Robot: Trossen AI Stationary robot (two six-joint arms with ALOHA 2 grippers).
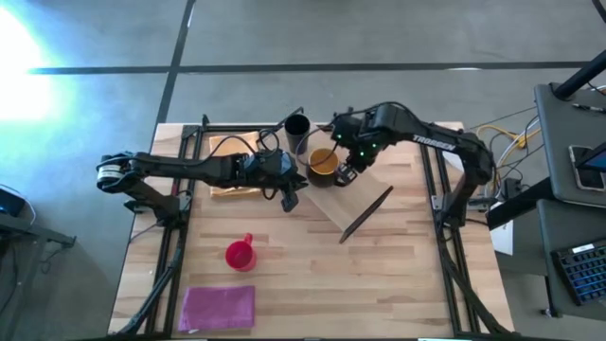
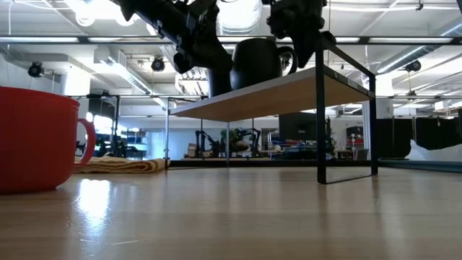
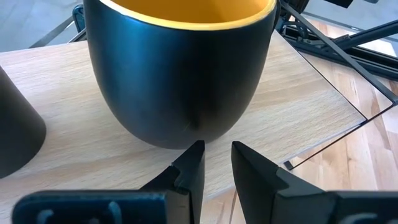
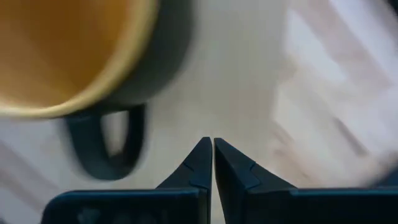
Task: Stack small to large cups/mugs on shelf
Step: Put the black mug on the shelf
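The dark mug with the yellow inside (image 1: 324, 163) stands upright on the light-wood shelf board (image 1: 367, 186), as the low view (image 2: 256, 61) also shows. The narrow black cup (image 1: 296, 128) stands on the board beside it (image 3: 18, 127). The red mug (image 1: 240, 253) stands on the table, nearer the front. My left gripper (image 3: 217, 155) slants down at the dark mug's base, its fingers a little apart. My right gripper (image 4: 211, 144) is shut and empty above the board, beside the mug's handle (image 4: 115, 146). My left gripper comes slanting down at the dark mug from the table's left. One fingertip (image 3: 194, 152) stands right at the mug's lower wall (image 3: 186, 134). I cannot tell whether it touches. The mug stands upright on the board.
An orange-tan cloth (image 1: 232, 156) lies under the left arm at the table's far left. A purple mat (image 1: 218, 308) lies at the front left. The shelf's dark end frame (image 1: 365, 214) stands toward the table's middle. Bare wood lies at the front right.
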